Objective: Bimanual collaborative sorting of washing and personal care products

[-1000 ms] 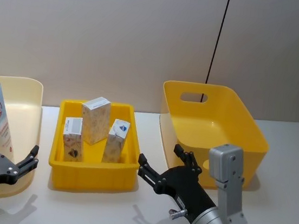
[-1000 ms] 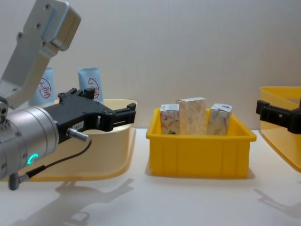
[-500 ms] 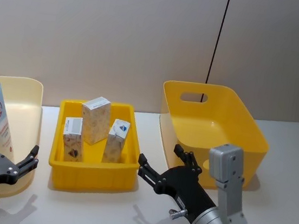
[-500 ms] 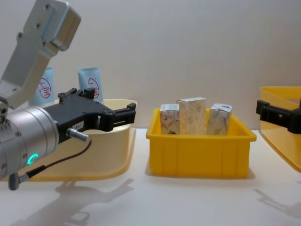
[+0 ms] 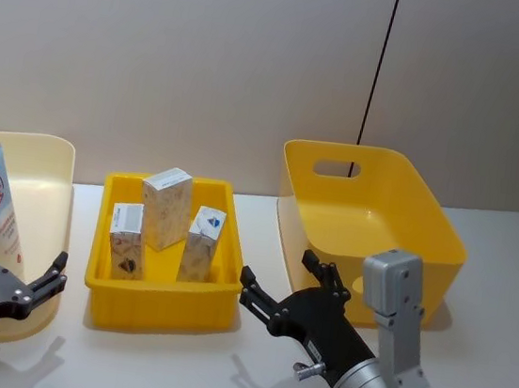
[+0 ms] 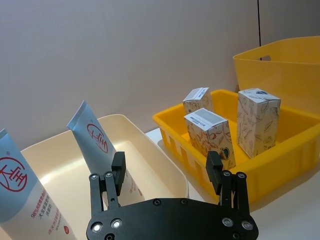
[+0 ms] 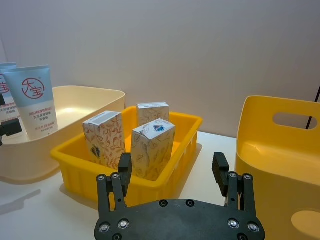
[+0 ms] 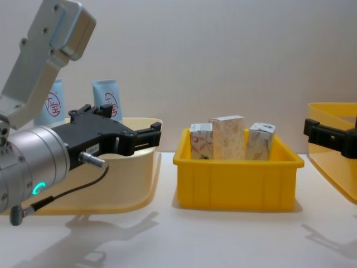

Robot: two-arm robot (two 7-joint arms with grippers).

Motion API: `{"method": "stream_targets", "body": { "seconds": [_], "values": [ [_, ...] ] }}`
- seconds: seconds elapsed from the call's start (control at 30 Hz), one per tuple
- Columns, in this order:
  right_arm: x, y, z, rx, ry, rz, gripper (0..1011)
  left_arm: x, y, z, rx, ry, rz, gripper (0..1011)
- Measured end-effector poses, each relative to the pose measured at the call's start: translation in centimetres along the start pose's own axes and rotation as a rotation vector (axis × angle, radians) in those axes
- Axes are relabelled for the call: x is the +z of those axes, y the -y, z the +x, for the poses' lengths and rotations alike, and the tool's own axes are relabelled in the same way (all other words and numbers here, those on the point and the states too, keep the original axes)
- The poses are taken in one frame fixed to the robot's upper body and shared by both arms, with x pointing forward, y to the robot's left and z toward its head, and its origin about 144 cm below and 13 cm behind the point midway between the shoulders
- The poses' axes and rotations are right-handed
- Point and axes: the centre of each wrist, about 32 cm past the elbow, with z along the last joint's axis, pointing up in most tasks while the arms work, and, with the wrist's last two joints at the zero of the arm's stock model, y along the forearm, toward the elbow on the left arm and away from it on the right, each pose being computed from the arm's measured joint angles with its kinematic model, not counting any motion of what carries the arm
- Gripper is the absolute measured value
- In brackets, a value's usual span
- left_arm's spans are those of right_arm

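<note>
Hovering unchanged above the white surface [image 5: 171, 373], both tools are spread and empty.
Nothing has shifted from half a second ago: the deep yellow bin [image 5: 390, 172] stands at right, the pale bin [image 5: 60, 179] at left, the shallow yellow tray [image 5: 160, 307] between them. The left tool [image 6: 166, 162], released, hangs before the pale bin, where two light-blue tubes [image 6: 95, 142] lean. The right tool [image 7: 171, 161], likewise released, hangs near the tray's right front corner. Three white cartons [image 5: 165, 206] stand upright in the tray.

Bright, even light falls from above onto the white table [image 8: 223, 240]. Soft grey shadows lie on it around the middle yellow bin [image 8: 237, 184] and beneath the left gripper [image 8: 158, 134], toward the table's front edge. The plain wall [image 8: 223, 56] behind is evenly lit.
</note>
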Motion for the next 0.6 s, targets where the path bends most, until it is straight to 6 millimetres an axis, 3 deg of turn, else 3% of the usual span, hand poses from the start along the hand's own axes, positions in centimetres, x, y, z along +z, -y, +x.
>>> {"method": "stream_targets", "body": {
  "seconds": [0.6],
  "values": [
    [0.00,0.00,0.00,0.000,0.000,0.000,1001,0.00,0.00,0.00,0.000,0.000,0.000,1003]
  ]
}}
